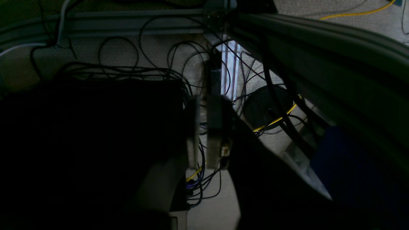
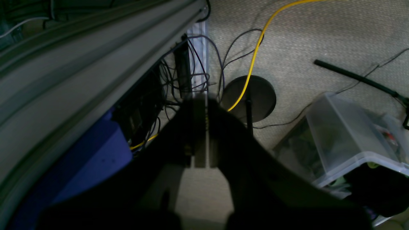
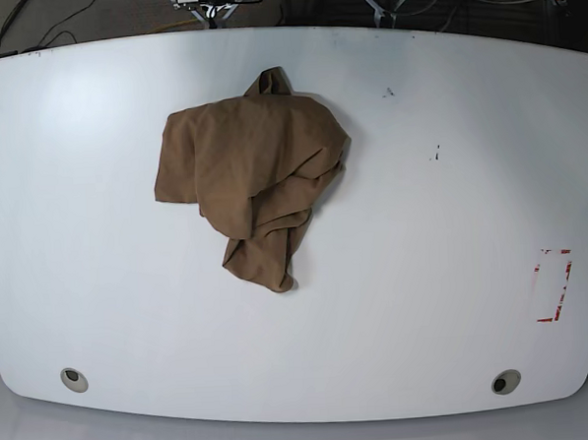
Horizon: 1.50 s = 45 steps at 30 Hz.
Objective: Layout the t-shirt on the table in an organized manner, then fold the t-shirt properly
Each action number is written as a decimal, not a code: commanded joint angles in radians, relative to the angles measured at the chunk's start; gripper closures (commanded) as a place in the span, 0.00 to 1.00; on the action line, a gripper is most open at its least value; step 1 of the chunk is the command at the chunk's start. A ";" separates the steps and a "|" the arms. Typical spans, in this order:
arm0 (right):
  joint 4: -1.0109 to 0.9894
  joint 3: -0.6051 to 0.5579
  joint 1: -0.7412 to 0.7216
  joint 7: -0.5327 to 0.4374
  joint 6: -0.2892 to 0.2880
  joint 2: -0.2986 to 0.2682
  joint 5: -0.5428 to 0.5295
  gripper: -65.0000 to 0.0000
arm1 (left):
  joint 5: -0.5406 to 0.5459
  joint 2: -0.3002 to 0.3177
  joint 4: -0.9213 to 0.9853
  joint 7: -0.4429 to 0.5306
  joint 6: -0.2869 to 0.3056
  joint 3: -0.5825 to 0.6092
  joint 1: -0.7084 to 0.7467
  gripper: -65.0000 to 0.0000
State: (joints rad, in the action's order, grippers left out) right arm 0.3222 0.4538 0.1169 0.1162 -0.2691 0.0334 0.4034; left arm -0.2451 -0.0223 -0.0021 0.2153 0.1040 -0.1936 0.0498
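Observation:
The tan-brown t-shirt point(image 3: 252, 178) lies crumpled in a heap on the white table point(image 3: 427, 302), left of centre and toward the far edge, with one bunched end trailing toward the near side. Both grippers show at the table's far edge in the base view. Both wrist views look down at the floor beside the table. My left gripper point(image 1: 204, 134) is shut with nothing between its fingers. My right gripper point(image 2: 200, 134) is shut too and holds nothing. Both are well away from the t-shirt.
A red dashed rectangle point(image 3: 554, 285) marks the table's right side, and round grey holes point(image 3: 74, 378) point(image 3: 505, 380) sit near the front corners. On the floor are tangled cables, a yellow cable point(image 2: 255, 48), a round black base point(image 2: 252, 97) and a clear plastic box point(image 2: 348, 137).

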 commanded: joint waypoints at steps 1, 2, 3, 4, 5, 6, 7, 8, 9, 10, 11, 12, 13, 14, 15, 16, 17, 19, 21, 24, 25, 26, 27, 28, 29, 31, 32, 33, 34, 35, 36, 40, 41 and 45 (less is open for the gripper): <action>0.005 -0.001 -0.001 0.002 -0.008 0.002 -0.008 0.99 | 0.003 -0.002 -0.003 0.011 -0.005 0.003 0.003 0.95; 0.005 -0.001 -0.001 0.002 -0.008 0.002 -0.009 0.99 | 0.003 -0.002 -0.002 0.011 -0.005 0.003 0.003 0.95; 0.006 -0.001 -0.001 0.002 -0.008 0.002 -0.009 0.99 | 0.002 -0.002 -0.003 0.011 -0.005 0.003 0.003 0.95; 0.007 0.000 -0.001 0.003 -0.008 0.001 -0.009 0.99 | 0.002 -0.002 -0.004 0.011 -0.005 0.003 0.003 0.95; 0.006 -0.001 0.000 0.002 -0.008 0.002 -0.009 0.99 | 0.003 -0.001 -0.004 0.011 -0.005 0.003 0.003 0.95; 0.005 -0.001 0.001 0.001 -0.008 0.003 -0.008 0.99 | 0.003 -0.001 -0.003 0.012 -0.005 0.004 0.003 0.95; 0.006 -0.001 0.000 0.002 -0.008 0.003 -0.008 0.99 | 0.003 -0.001 -0.005 0.011 -0.006 0.003 0.003 0.94; 0.007 -0.002 0.000 0.003 -0.008 0.002 -0.009 0.99 | 0.004 -0.001 -0.006 0.010 -0.006 0.003 0.002 0.94; 0.010 -0.001 0.001 0.005 -0.008 0.001 -0.007 0.99 | 0.003 -0.001 -0.006 0.007 -0.007 0.003 0.005 0.95; 0.012 -0.001 0.001 0.006 -0.007 -0.001 -0.006 0.99 | 0.002 -0.002 -0.005 0.004 -0.008 0.002 0.008 0.95; 0.011 0.000 0.001 0.006 -0.007 -0.001 -0.006 0.99 | 0.002 -0.001 -0.006 0.005 -0.008 0.002 0.008 0.95; 0.010 0.000 0.000 0.005 -0.007 -0.001 -0.006 0.99 | 0.003 -0.001 -0.006 0.005 -0.008 0.001 0.008 0.95; 0.010 0.000 0.001 0.005 -0.008 -0.001 -0.005 0.99 | 0.002 -0.002 -0.007 0.005 -0.008 0.002 0.008 0.95; 0.010 -0.001 0.002 0.005 -0.008 -0.001 -0.005 0.99 | 0.002 -0.002 -0.007 0.004 -0.008 0.003 0.007 0.95; 0.010 -0.001 0.002 0.006 -0.008 -0.001 -0.005 0.99 | 0.002 -0.001 -0.007 0.004 -0.008 0.003 0.008 0.95; 0.010 -0.001 0.002 0.006 -0.007 -0.001 -0.004 0.99 | 0.002 -0.001 -0.007 0.004 -0.008 0.003 0.009 0.95; 0.010 -0.001 0.002 0.006 -0.007 -0.001 -0.005 0.99 | 0.003 -0.001 -0.008 0.005 -0.008 0.003 0.009 0.95; 0.010 -0.001 0.001 0.005 -0.008 0.000 -0.005 0.99 | 0.004 0.000 -0.008 0.007 -0.008 0.003 0.009 0.95; 0.011 -0.002 0.000 0.005 -0.009 0.000 -0.007 0.99 | 0.003 -0.002 -0.008 0.009 -0.008 0.002 0.009 0.95; 0.013 -0.002 -0.002 0.005 -0.009 0.000 -0.008 0.99 | 0.004 -0.004 -0.010 0.011 -0.008 0.002 0.008 0.95; 0.013 -0.002 -0.001 0.004 -0.009 0.000 -0.008 0.99 | 0.003 -0.004 -0.010 0.012 -0.009 0.002 0.009 0.95; 0.013 -0.001 -0.001 0.004 -0.009 0.000 -0.008 0.99 | 0.003 -0.004 -0.010 0.012 -0.009 0.002 0.009 0.95; 0.014 -0.002 -0.001 0.005 -0.009 0.000 -0.008 0.99 | 0.003 -0.004 -0.009 0.012 -0.009 0.001 0.010 0.95; 0.015 -0.002 -0.001 0.005 -0.009 -0.001 -0.008 0.99 | 0.003 -0.003 -0.009 0.011 -0.009 0.001 0.010 0.96; 0.015 -0.002 0.000 0.005 -0.009 -0.001 -0.008 0.99 | 0.003 -0.004 -0.009 0.011 -0.009 0.001 0.010 0.96; 0.016 -0.001 0.000 0.004 -0.010 -0.001 -0.009 0.99 | 0.003 -0.004 -0.008 0.011 -0.010 0.002 0.011 0.96; 0.016 -0.001 0.000 0.004 -0.010 -0.002 -0.008 0.99 | 0.002 -0.003 -0.008 0.011 -0.011 0.002 0.010 0.96; 0.016 -0.001 -0.001 0.001 -0.009 -0.002 -0.009 0.99 | 0.003 -0.004 -0.008 0.014 -0.011 0.002 0.010 0.95; 0.015 0.000 -0.002 -0.002 -0.008 -0.001 -0.009 0.99 | 0.004 -0.005 -0.009 0.016 -0.012 0.002 0.009 0.95; 0.015 0.000 -0.002 -0.002 -0.007 -0.002 -0.010 0.99 | 0.004 -0.005 -0.009 0.015 -0.012 0.002 0.009 0.95; 0.016 0.001 -0.002 -0.002 -0.007 -0.002 -0.010 0.99 | 0.003 -0.005 -0.010 0.014 -0.012 0.002 0.008 0.95; 0.014 0.000 -0.001 -0.007 -0.007 -0.002 -0.009 0.99 | 0.003 -0.006 -0.008 0.015 -0.012 0.003 0.009 0.95; 0.015 0.000 0.000 -0.009 -0.007 -0.001 -0.009 0.99 | 0.004 -0.006 -0.009 0.016 -0.012 0.002 0.009 0.95; 0.016 -0.001 -0.001 -0.021 -0.009 0.000 -0.010 0.99 | 0.003 -0.008 -0.008 0.019 -0.012 0.002 0.005 0.95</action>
State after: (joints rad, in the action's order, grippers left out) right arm 0.3328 0.4522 0.1154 0.1081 -0.2695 0.0353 0.3962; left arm -0.2447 -0.0250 -0.0101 0.2256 0.0925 -0.1928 0.0551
